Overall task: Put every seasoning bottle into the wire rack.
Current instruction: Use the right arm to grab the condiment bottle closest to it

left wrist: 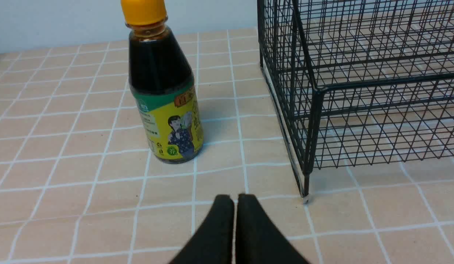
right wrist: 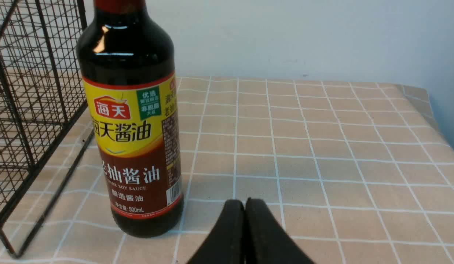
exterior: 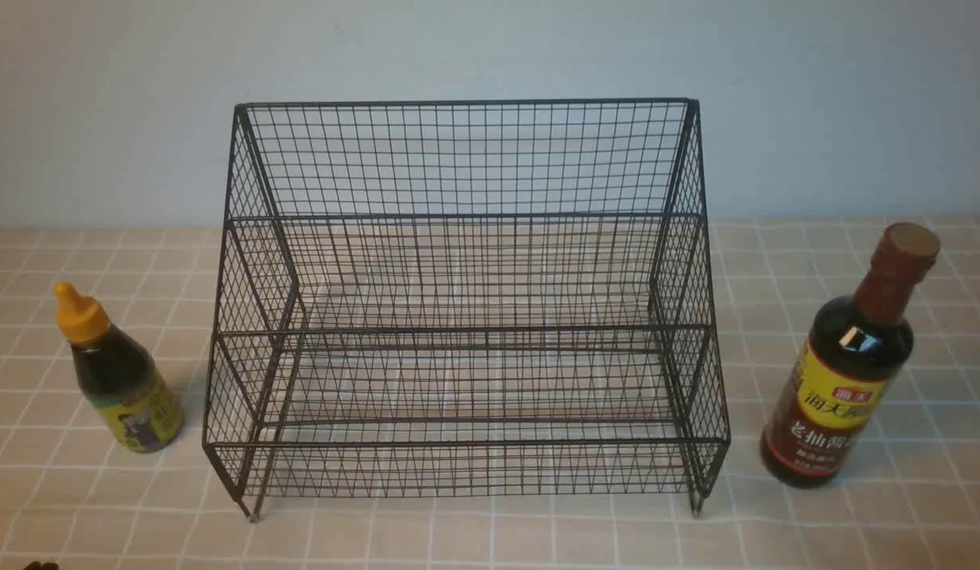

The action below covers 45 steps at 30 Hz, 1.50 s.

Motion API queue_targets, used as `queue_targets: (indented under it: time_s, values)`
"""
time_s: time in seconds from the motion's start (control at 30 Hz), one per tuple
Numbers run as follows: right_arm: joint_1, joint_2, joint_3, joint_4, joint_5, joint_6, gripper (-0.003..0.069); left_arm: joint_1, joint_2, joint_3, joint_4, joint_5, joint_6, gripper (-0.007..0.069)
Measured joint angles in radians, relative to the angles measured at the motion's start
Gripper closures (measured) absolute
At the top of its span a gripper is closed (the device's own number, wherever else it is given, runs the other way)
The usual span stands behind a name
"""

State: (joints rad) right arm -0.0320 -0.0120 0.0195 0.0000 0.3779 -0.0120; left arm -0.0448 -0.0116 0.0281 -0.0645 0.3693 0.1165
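Front, rack [exterior: 466, 443]: black wire mesh with stepped tiers, a tall back, sloping sides and short feet. It stands mid-tabletop [exterior: 490, 542], open front toward the camera, long axis running left to right.
Front, short bottle [exterior: 119, 384]: squat, with dark liquid, an orange-yellow pointed cap and a yellow-green label. It stands upright on the tabletop just left of the rack, outside it, cap up.
Front, tall bottle [exterior: 848, 372]: glossy dark body with a narrow neck, red-brown cap and yellow-and-red label. It stands upright to the right of the rack, outside it and apart from it.
Front, tabletop: cloth of pinkish-tan squares ruled with white lines, faintly wrinkled.
Left wrist, short bottle: long axis vertical. A green band sits above the yellow label, whose printed figure faces the camera. It stands near the rack's front corner foot without touching it.
Left wrist, left end effector [left wrist: 235, 200]: two smooth black tapered fingers pressed together, holding nothing, short of the short bottle.
Right wrist, tall bottle: long axis vertical, label facing the camera, yellow above and red-brown below with white characters, marked 500mL. It stands just beside the rack's side, apart from it.
Right wrist, right end effector [right wrist: 244, 203]: black fingers pressed together, empty, near the tall bottle's base but clear of it.
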Motion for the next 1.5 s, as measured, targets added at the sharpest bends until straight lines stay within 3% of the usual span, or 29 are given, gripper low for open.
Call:
queue_targets:
  time_s: [0.83, 1.0, 1.23, 1.5]
  values:
    - [0.000, 0.000, 0.003, 0.014, -0.019, 0.004, 0.0673, 0.000, 0.000, 0.000, 0.000, 0.000, 0.000, 0.0631]
    - [0.000, 0.000, 0.007, 0.211, -0.223, 0.044, 0.0673, 0.000, 0.000, 0.000, 0.000, 0.000, 0.000, 0.0631]
    - [0.000, 0.000, 0.007, 0.451, -0.313, 0.054, 0.0673, 0.000, 0.000, 0.000, 0.000, 0.000, 0.000, 0.0631]
    - [0.000, 0.000, 0.007, 0.513, -0.433, 0.053, 0.0673, 0.000, 0.000, 0.000, 0.000, 0.000, 0.000, 0.0631]
